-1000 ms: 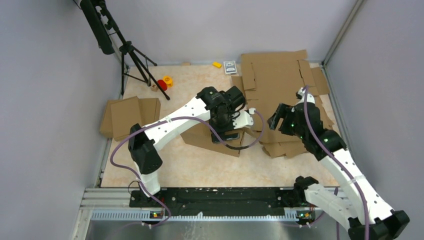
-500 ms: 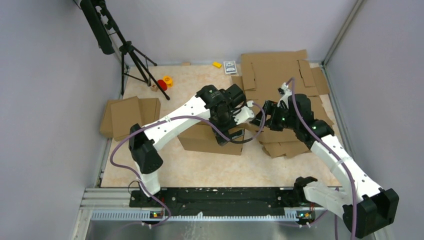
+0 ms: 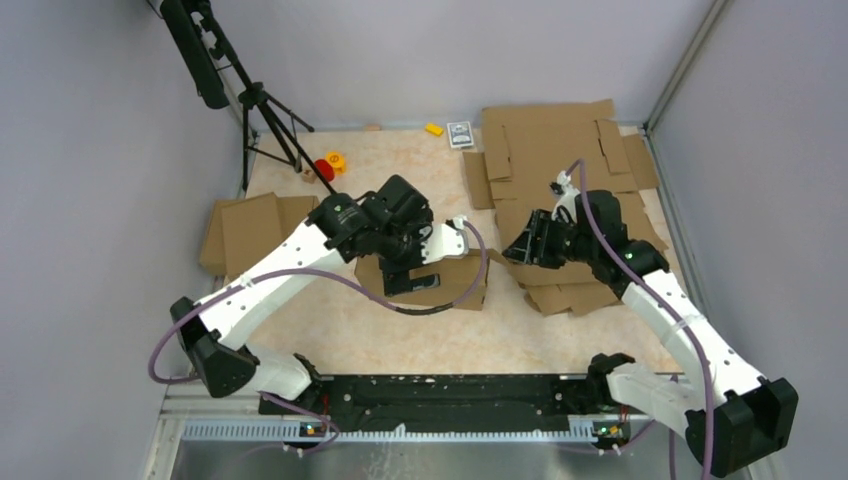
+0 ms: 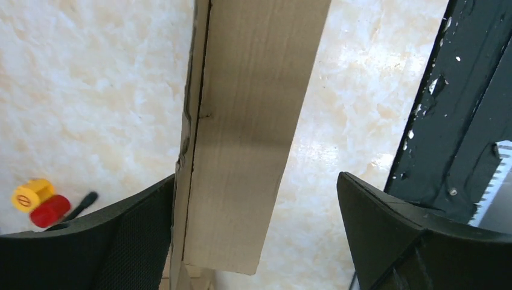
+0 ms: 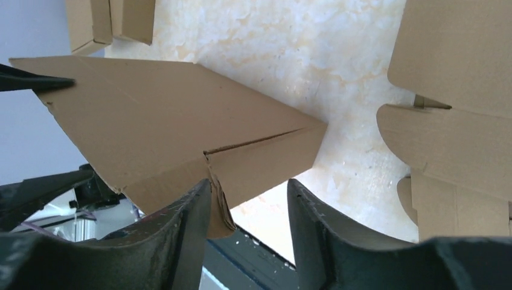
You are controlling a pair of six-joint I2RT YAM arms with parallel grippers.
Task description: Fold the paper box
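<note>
Left arm has swung back left; left claw (image 4: pixel 255 178) gapes wide astride a wall of the brown corrugated cardboard box (image 5: pixel 151 115) on the counter (image 3: pixel 420 340). Right claw (image 5: pixel 247 184) part-open around a box corner, not clamped.

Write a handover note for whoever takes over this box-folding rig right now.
Left gripper: jaws wide open, straddling a panel of the paper box, no grip.
Right gripper: open, the box's end corner between its jaws, not clamped.
Box sits between the two arms; pile of cardboard sheets back right.
Done: carton looks partly shaped.
Left: finish the folds.
</note>
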